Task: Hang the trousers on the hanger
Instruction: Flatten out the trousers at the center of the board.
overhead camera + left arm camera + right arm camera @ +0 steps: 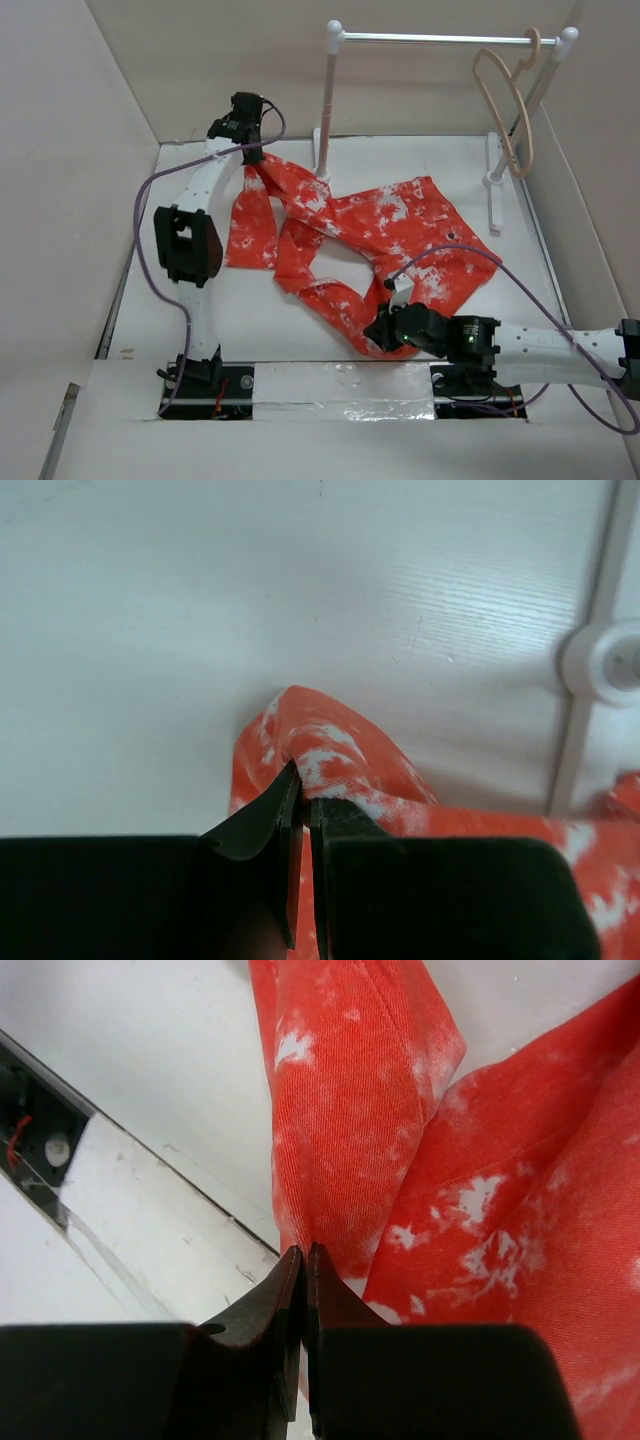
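The trousers (400, 230) are soft, matt cloth with a fine ribbed weave, seen closest in the right wrist view. The table (250, 310) is white and smooth, with a faint straight grain and a dull sheen. The rail (440, 38) is bright bare metal, and its posts (327, 110) look like smooth white plastic. The hanger (508, 115) is thin, pale and smooth, but its material cannot be told. The left pincer (305, 810) and right pincer (303, 1270) are matt black, plastic by the look. A strip (345, 385) at the table's near edge is glossy and wrinkled like foil.

Lower centre, the right gripper (303, 1260) clamps its black jaws on the orange-red, white-blotched cloth trousers (370, 1110) filling the right; white table (130, 1050) upper left.
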Available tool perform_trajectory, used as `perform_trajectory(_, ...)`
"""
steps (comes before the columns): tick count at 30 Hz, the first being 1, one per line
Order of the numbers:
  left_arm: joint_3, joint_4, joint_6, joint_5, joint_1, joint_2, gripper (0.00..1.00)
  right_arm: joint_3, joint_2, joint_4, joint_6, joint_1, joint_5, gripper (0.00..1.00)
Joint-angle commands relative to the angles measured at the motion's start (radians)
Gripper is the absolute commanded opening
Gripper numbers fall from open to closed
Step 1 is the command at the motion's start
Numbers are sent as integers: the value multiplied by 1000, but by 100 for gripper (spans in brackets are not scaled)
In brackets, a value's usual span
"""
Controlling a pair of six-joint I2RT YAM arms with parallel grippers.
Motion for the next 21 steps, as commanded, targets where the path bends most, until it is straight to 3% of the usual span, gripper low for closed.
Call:
perform_trajectory(1, 179, -137, 29, 23, 20, 185, 0, 37, 40, -4, -10, 15, -21, 2)
perform_trajectory(2, 210, -143, 29, 15, 20, 215, 7, 49, 66, 5, -14, 15, -30, 3)
perform_trajectory(4, 277, -154, 16, -50, 20, 278, 17, 63, 86, 10, -33, 15, -34, 16)
perform_trajectory(5, 281, -147, 10, -67, 20, 286, 32, 70, 99, 15, -42, 15, -30, 28)
perform_trajectory(6, 275, -137, -1, -74, 20, 277, 39, 89, 100, 15, -66, 15, -24, 51)
perform_trajectory(8, 210, -87, -24, -89, 29, 240, 51, 121, 91, -34, -85, 15, 24, 69)
perform_trajectory(10, 62, -12, -58, -52, 29, 128, 56, 180, 59, -79, -111, -25, 125, 84)
perform_trajectory(12, -56, 118, -102, -20, 29, 28, 57, 204, 21, -76, -157, -101, 139, 86)
perform_trajectory(15, -320, 307, -208, 25, -34, -195, 57, 207, -1, 11, -264, -360, 32, 60)
perform_trajectory(16, -468, 355, -233, 22, -67, -306, 57, 207, 7, 30, -284, -440, 3, 20)
perform_trajectory(17, -548, 458, -277, 21, -153, -359, 56, 205, 17, 71, -292, -603, -54, 5)
perform_trajectory(18, -622, 507, -297, 20, -201, -443, 55, 204, 31, 88, -296, -688, -83, 0)
perform_trajectory(20, -814, 624, -354, -3, -343, -496, 52, 210, 100, 129, -300, -848, -170, 0)
perform_trajectory(21, -860, 652, -369, -15, -385, -511, 51, 211, 126, 145, -303, -995, -197, 1)
